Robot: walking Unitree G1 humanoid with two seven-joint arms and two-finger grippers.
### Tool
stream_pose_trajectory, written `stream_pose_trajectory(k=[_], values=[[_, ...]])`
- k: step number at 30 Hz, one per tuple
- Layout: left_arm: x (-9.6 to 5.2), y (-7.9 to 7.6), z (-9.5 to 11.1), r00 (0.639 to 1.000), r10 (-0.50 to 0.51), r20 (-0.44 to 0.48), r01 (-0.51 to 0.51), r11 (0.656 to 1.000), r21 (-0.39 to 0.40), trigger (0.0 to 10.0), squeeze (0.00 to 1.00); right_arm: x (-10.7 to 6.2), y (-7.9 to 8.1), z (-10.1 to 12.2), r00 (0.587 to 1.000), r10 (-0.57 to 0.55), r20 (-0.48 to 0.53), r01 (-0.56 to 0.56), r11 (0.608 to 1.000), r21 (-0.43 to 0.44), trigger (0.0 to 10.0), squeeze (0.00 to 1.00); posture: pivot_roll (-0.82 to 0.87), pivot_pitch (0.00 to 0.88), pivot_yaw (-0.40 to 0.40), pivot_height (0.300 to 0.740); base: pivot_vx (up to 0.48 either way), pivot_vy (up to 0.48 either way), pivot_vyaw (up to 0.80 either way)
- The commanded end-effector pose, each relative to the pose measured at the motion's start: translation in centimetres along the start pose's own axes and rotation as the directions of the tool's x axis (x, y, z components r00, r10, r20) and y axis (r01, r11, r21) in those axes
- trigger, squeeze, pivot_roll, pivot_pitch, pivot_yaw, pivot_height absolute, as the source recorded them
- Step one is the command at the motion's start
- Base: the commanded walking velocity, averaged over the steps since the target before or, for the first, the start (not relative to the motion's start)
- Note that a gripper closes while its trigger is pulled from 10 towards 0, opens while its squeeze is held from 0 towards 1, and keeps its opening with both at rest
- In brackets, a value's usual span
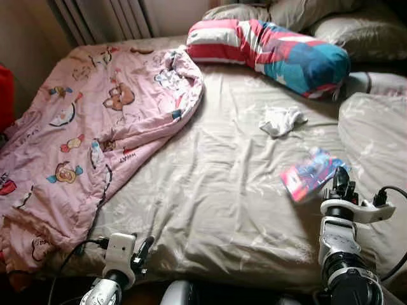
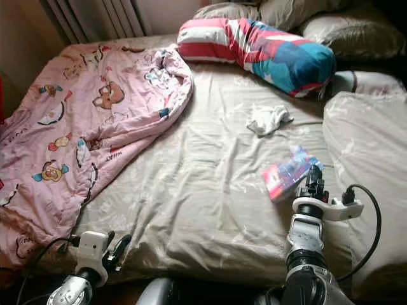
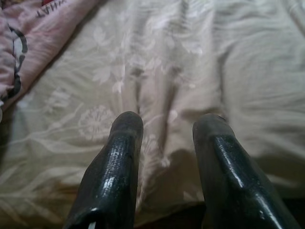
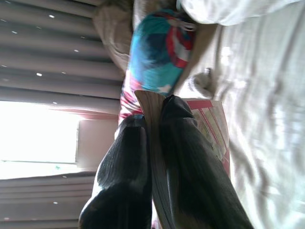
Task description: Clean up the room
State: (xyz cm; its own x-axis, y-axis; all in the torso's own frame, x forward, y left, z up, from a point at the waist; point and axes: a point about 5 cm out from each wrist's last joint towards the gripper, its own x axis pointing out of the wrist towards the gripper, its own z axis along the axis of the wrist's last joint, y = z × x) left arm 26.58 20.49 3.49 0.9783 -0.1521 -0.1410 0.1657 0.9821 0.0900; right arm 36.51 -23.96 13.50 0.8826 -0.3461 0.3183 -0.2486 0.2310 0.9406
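Bed (image 1: 210,190): covered in a beige floral-patterned sheet, rumpled across the middle.

Pink cartoon-print blanket (image 1: 82,140): spread over the left part of the bed, one corner folded back near the head end.

Striped bolster pillow (image 1: 273,47): red, white and blue, lying across the head of the bed; beige pillows (image 1: 356,32) behind it.

Crumpled white cloth (image 1: 280,121): on the sheet below the bolster, apart from everything else.

Beige duvet (image 1: 375,140): bunched at the right edge.

Book (image 1: 311,173): thin, colourful cover, tilted up off the sheet at the right side of the bed, between the white cloth and the right arm.

Right gripper (image 4: 155,124): raised over the right part of the bed, fingers (image 4: 190,162) pressed narrowly together on the edge of the book, one either side of the cover.

Left gripper (image 3: 167,129): low at the near edge of the bed beside the pink blanket, fingers (image 3: 119,162) spread apart with bare sheet between them, holding nothing.
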Motion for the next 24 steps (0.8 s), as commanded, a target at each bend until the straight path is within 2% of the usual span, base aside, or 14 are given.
stream_pose_trajectory(k=[1, 3, 14, 18, 24], values=[[-0.8, 0.6, -0.9, 0.999, 0.005, -0.048, -0.004, 1.0, 0.017, 10.0, 0.0, 0.6, 0.8, 0.5, 0.998, 0.047, 0.037, -0.048, 0.999, 0.022, 10.0, 0.0, 0.07, 0.309, 0.15, 0.645, 0.0, 0.0, 0.0], [-0.9, 0.5, -0.9, 0.999, 0.003, -0.051, -0.002, 1.0, 0.018, 10.0, 0.0, 0.7, 0.9, 0.7, 0.997, 0.056, 0.046, -0.057, 0.998, 0.019, 10.0, 0.0, 0.08, 0.312, 0.152, 0.645, 0.0, 0.0, 0.0], [-1.6, 0.6, -1.1, 0.998, -0.005, -0.07, 0.007, 1.0, 0.025, 10.0, 0.0, -0.2, -0.9, 3.8, 0.991, -0.011, 0.133, 0.013, 1.0, -0.012, 10.0, 0.0, 0.09, 0.33, 0.172, 0.645, 0.0, 0.0, 0.0], [-1.8, 0.7, -1.1, 0.997, -0.007, -0.074, 0.009, 1.0, 0.027, 10.0, 0.0, -0.4, -1.1, 4.2, 0.989, -0.017, 0.145, 0.019, 1.0, -0.015, 10.0, 0.0, 0.09, 0.336, 0.177, 0.645, 0.0, 0.0, 0.0], [-2.2, 0.6, -1.1, 0.996, -0.017, -0.083, 0.019, 0.999, 0.032, 10.0, 0.0, -2.1, -3.1, 4.6, 0.983, -0.116, 0.14, 0.123, 0.991, -0.043, 10.0, 0.0, 0.1, 0.353, 0.189, 0.645, 0.0, 0.0, 0.0]])
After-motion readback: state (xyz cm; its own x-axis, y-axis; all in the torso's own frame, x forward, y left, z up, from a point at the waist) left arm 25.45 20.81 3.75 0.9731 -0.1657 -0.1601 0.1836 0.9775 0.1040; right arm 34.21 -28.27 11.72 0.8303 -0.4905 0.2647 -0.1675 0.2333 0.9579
